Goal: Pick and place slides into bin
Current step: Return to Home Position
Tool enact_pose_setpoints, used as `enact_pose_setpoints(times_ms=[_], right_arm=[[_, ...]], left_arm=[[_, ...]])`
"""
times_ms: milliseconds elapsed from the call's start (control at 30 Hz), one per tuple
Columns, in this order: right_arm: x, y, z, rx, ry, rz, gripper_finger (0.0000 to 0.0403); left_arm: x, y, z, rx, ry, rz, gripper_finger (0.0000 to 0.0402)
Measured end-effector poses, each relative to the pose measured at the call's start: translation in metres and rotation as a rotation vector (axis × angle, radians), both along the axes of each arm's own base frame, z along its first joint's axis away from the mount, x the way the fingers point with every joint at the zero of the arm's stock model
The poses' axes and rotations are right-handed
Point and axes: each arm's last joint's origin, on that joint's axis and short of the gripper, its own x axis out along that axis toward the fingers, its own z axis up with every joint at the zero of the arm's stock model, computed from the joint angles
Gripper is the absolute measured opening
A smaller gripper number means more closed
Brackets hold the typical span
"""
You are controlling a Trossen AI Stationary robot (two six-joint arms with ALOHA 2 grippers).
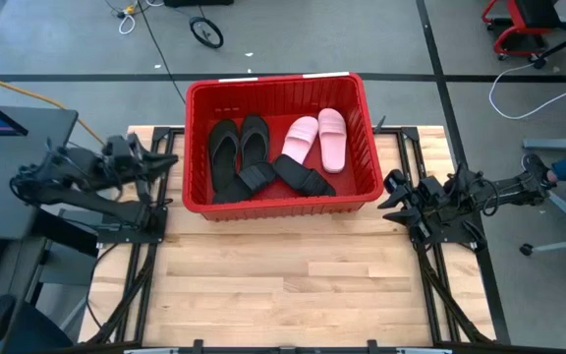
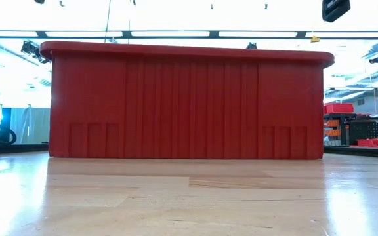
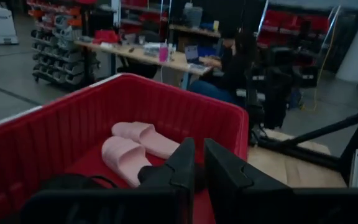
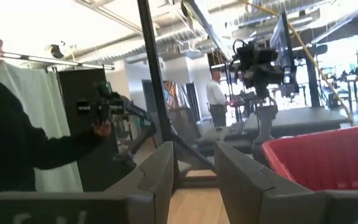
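Low view is hiding the slides [image 1: 226, 152] from you behind the bin [image 2: 186, 108] wall, while left gripper [image 3: 199, 146] and right gripper [image 4: 193, 149] are hanging alongside, the left one shut, the right one's fingers slightly apart.

You have one red bin [image 1: 273, 81] on the tabletop [image 1: 283, 285]. Inside it you can count six slides: four black slides [image 1: 224, 157], partly overlapping one another, and two pink slides [image 1: 332, 138] lying side by side. You also have two arms at the tabletop, one left arm [image 1: 77, 177] and one right arm [image 1: 480, 192].
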Motion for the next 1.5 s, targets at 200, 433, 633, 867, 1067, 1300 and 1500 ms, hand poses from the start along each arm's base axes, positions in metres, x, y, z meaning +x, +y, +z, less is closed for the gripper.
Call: enact_pose_setpoints(times_ms=[200,433,633,867,1067,1300,1500], right_arm=[[0.000,-0.001,-0.010,-0.020,0.098,-0.026,0.0124],[0.001,-0.003,-0.012,-0.083,0.098,-0.111,0.0124],[0.002,-0.002,-0.014,-0.068,0.080,-0.108,0.0124],[0.006,-0.001,-0.042,0.035,-0.026,-0.079,0.0124],[0.006,-0.002,-0.058,0.132,-0.051,-0.078,0.0124],[0.006,-0.002,-0.061,0.158,-0.023,-0.059,0.0124],[0.007,-0.001,-0.060,0.094,-0.021,-0.058,0.0124]], left_arm=[[0.005,-0.001,-0.054,-0.019,-0.037,0.003,0.0043],[-0.006,0.002,-0.095,-0.081,-0.153,0.033,0.0042],[0.000,0.001,-0.117,-0.082,-0.182,0.030,0.0035],[0.018,-0.005,-0.141,-0.162,-0.198,-0.050,0.0036],[0.031,-0.015,-0.159,-0.066,-0.264,-0.356,0.0030],[0.039,-0.024,-0.188,-0.077,-0.170,-0.578,0.0042],[0.039,-0.027,-0.192,-0.049,-0.146,-0.701,0.0055]])
